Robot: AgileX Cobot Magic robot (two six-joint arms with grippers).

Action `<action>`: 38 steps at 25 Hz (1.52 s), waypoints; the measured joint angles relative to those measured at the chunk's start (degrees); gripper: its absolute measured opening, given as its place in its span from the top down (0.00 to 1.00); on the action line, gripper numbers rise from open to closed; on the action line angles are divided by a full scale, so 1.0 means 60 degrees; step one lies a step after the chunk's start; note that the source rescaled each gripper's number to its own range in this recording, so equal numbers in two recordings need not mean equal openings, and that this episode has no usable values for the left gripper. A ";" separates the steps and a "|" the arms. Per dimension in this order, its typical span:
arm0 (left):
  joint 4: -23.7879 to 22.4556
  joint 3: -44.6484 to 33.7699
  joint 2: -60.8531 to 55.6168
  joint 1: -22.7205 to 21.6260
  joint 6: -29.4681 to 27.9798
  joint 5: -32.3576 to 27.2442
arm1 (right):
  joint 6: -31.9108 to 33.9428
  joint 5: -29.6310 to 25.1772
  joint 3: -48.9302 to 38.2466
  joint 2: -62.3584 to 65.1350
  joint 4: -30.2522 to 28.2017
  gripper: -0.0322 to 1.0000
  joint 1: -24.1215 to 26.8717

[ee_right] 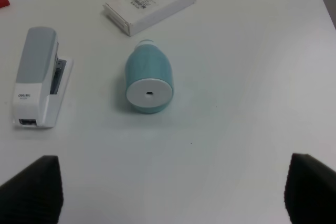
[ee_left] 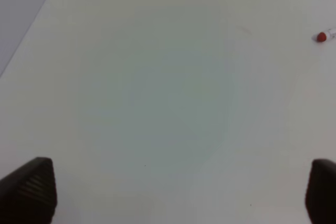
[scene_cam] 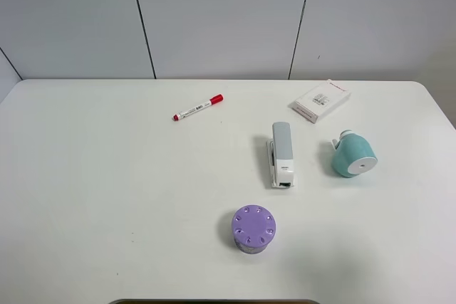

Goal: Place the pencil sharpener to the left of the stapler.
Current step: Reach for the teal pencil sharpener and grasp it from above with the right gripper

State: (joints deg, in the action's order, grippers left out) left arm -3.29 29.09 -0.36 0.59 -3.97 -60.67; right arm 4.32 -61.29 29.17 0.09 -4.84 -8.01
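Note:
The teal pencil sharpener (scene_cam: 353,155) (ee_right: 148,83) lies on its side on the white table, its white round face turned toward the front. It rests to the right of the grey and white stapler (scene_cam: 281,154) (ee_right: 39,77), a short gap apart. My right gripper (ee_right: 170,190) hangs open in front of the sharpener, with nothing between its black fingertips (ee_right: 34,188). My left gripper (ee_left: 173,190) is open over bare table on the left side. Neither arm shows in the exterior high view.
A purple cylinder with dots on top (scene_cam: 253,229) stands in front of the stapler. A red-capped white marker (scene_cam: 197,107) (ee_left: 324,35) lies at the back left. A white box (scene_cam: 320,100) (ee_right: 149,3) sits behind the sharpener. The table's right edge (scene_cam: 442,115) is close.

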 joint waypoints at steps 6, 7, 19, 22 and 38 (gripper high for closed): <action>0.0000 0.0000 0.0000 0.0000 0.0000 0.0000 | 0.0000 0.0034 0.0000 0.0000 0.0000 0.00 0.0000; 0.0000 0.0000 0.0000 0.0000 0.0000 0.0000 | 0.0000 0.0034 0.0000 0.0000 0.0000 0.00 0.0000; 0.0000 0.0000 0.0000 0.0000 0.0000 0.0000 | 0.0265 0.0079 0.0000 0.0000 -0.0209 0.00 0.0000; 0.0000 0.0000 0.0000 0.0000 0.0000 0.0000 | 0.0487 0.0082 0.0000 -0.0163 -0.0351 0.00 0.0000; 0.0000 0.0000 0.0000 0.0000 0.0000 0.0000 | 0.0511 -0.0178 0.3303 -0.6885 -0.0920 0.00 0.0000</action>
State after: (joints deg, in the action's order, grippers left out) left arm -3.29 29.09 -0.36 0.59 -3.97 -60.67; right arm 7.39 -62.36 48.99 -41.21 -10.36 -8.01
